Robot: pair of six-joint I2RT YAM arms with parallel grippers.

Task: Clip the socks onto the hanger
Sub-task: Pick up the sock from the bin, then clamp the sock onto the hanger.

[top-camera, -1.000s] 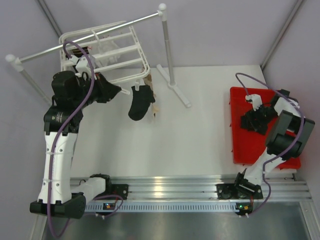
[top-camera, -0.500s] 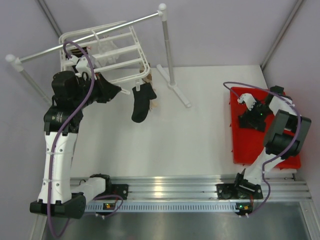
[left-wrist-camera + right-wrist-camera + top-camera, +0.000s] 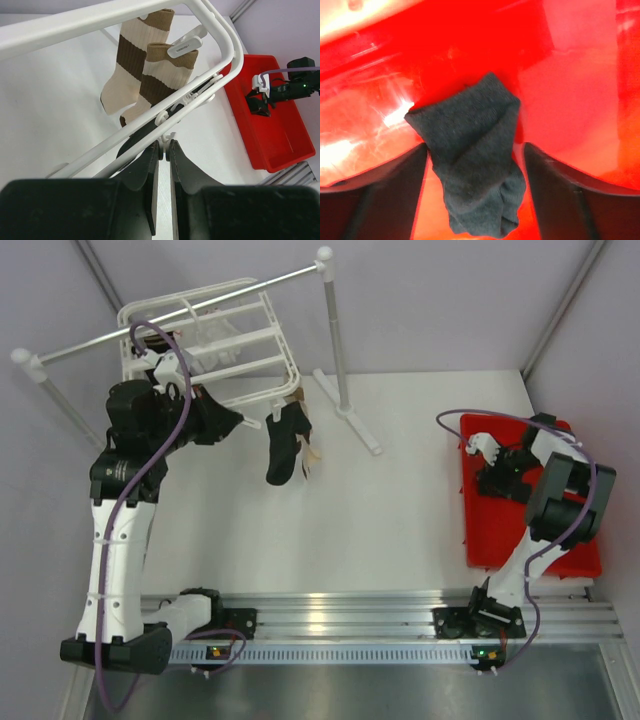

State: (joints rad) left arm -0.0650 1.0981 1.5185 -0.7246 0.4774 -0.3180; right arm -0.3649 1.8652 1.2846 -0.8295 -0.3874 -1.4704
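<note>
Socks point(image 3: 150, 70), cream-brown pair, clipped on hanger point(image 3: 100, 20); black sock point(image 3: 283, 445) hanging alongside. Second black sock point(image 3: 465, 125) lies in red bin point(image 3: 500, 540); right tool point(image 3: 475, 150) spread wide, straddling it for pickup. Left tool point(image 3: 164, 147) clenched, seemingly pinching clip point(image 3: 168, 136) at frame edge to steady hanger.

In the top view, the cream socks point(image 3: 313, 455) are almost wholly hidden behind the black sock point(image 3: 283, 450); only a sliver is seen at its 3 o'clock. In the left wrist view, that black sock is largely covered by the hanger point(image 3: 100, 21), which is cut off at 9 and 12 o'clock. In the right wrist view, the dark sock point(image 3: 475, 135) is sharp, and the right gripper's point(image 3: 475, 150) fingers point(image 3: 370, 195) are cut off at 6 o'clock.
</note>
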